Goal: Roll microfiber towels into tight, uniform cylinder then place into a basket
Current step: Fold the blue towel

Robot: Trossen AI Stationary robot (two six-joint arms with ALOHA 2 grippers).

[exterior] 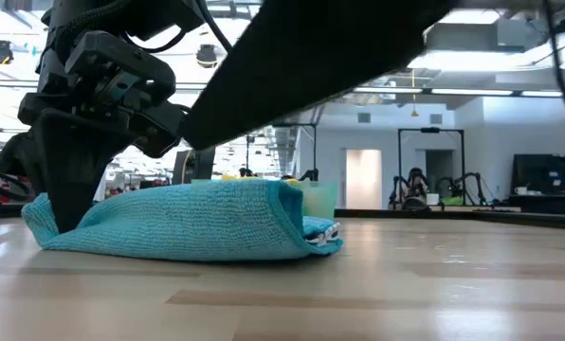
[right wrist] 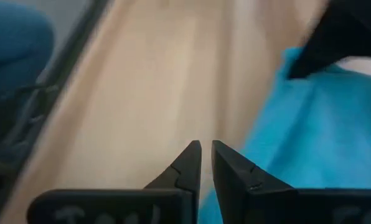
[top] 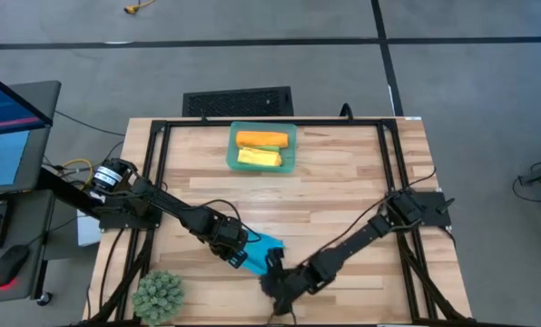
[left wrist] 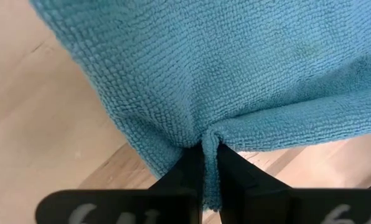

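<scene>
Blue towel (left wrist: 235,81) lay bunched on the worktop (top: 343,182), well short of the basket (top: 262,148). Left hand (left wrist: 210,165) pinched its edge; right hand (right wrist: 205,163) moved beside it, barely parted, empty. A tug could've undone the roll.

A pale wooden table (top: 343,195) is carrying everything. A blue towel (top: 263,250) is lying bunched on it, directly between the left gripper (top: 240,258) and the right gripper (top: 272,272). Well beyond both pincers, at the far edge, a teal basket (top: 232,150) is sitting on the boards. A spiky green plant ball (top: 158,295) is resting near the left gripper, toward the near corner.
</scene>
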